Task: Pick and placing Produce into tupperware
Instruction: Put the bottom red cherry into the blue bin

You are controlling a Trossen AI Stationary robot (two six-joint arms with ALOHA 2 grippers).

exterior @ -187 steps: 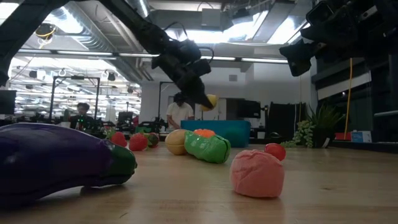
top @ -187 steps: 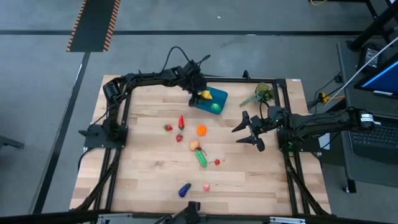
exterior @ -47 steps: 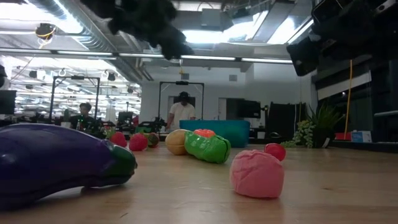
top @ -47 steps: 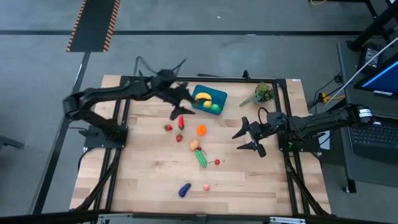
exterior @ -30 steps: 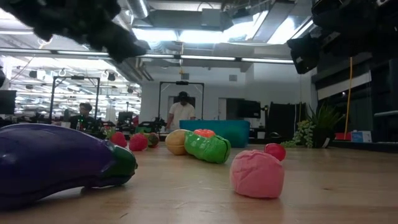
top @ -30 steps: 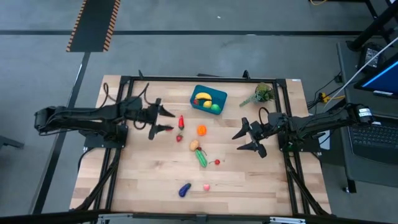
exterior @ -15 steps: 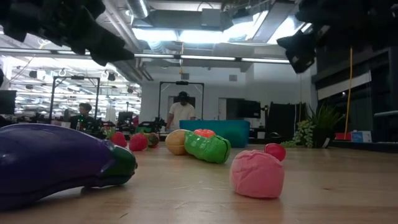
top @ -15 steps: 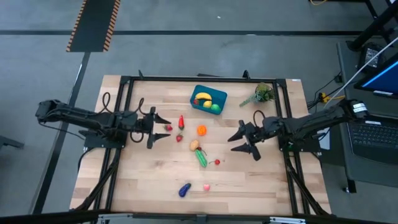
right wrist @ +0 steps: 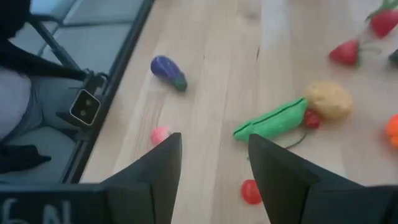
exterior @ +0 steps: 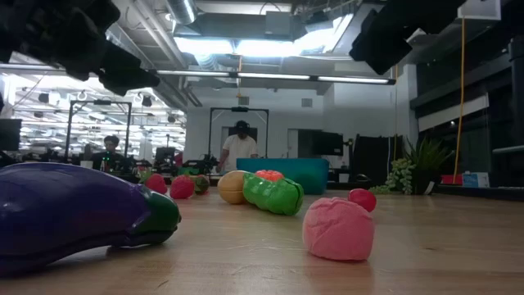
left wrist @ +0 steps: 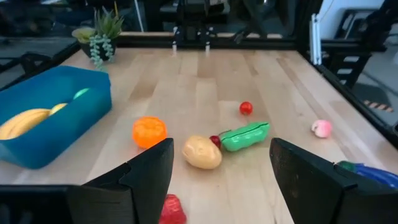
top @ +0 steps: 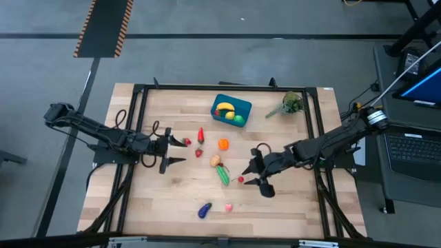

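While the right gripper (top: 252, 175) hovered spread beside the small red toy cherry (top: 240, 179), at six o'clock from the teal plastic tub (top: 231, 110), an off-centre closing could flick it away; the left gripper (top: 171, 150) waited spread at the counter's (top: 289, 207) nine o'clock.

Overhead, table-level, two wrist views.

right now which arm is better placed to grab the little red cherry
The right. Its claw hangs open right beside the cherry, which also shows just ahead of its fingers in the right wrist view. The left claw, also open, sits across the table near the strawberry.
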